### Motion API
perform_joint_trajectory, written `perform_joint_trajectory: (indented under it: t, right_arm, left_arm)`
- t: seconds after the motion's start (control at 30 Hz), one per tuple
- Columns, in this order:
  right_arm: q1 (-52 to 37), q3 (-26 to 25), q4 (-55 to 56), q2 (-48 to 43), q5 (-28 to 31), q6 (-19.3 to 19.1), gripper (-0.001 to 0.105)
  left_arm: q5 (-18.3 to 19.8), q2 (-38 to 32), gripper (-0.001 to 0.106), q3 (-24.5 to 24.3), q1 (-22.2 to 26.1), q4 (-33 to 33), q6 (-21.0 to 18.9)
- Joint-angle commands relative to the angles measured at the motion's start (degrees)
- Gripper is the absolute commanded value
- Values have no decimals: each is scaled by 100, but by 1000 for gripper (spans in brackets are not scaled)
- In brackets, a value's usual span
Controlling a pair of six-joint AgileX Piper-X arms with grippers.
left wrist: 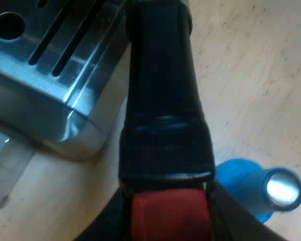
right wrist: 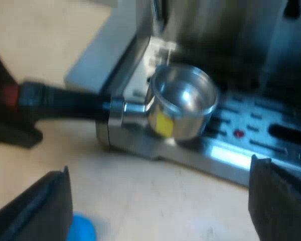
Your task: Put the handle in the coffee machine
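Observation:
The metal holder (right wrist: 183, 100) hangs level over the edge of the espresso machine's drip tray (right wrist: 261, 133), basket open side up, below the machine's front (right wrist: 215, 30). Its dark handle (left wrist: 163, 100) ends in red (left wrist: 170, 216), and my left gripper (left wrist: 170, 228) is shut on that end. In the right wrist view the left gripper (right wrist: 7, 108) shows as a dark shape around the red end. My right gripper (right wrist: 160, 211) stands wide open over the table, apart from the holder, with nothing between its fingers (right wrist: 35, 211).
A blue tamper (left wrist: 271, 191) with a shiny metal face lies on the light wooden table (left wrist: 251, 75) near the handle's red end, and its blue edge (right wrist: 80, 228) shows by my right gripper. The slotted steel drip tray (left wrist: 50, 65) lies beside the handle.

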Motion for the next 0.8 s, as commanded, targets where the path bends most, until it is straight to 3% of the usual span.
perform_joint_trajectory:
  t: [0.03, 0.17, 0.3, 0.67, 0.7, 0.8]
  right_arm:
    - [22, 82, -437, 31, 418, -48, 73]
    - [22, 105, -826, 278, 638, -153, 73]
    - [9, 105, -1304, 528, 679, -862, 73]
    - [0, 105, -1374, 628, 767, -798, 73]
    - [-1, 116, -1421, 647, 1301, -798, 72]
    - [-1, 230, -1841, 701, 1652, -798, 72]
  left_arm:
    - [373, -92, 0, -58, 0, -83, 166]
    - [398, -92, 0, -58, 0, -286, 139]
    - [398, -92, 0, -58, 0, -487, 128]
    - [666, 58, 0, -58, 164, -817, -175]
    - [683, 84, 0, -58, 209, -843, -175]
    - [793, 177, 0, -58, 334, -927, -139]
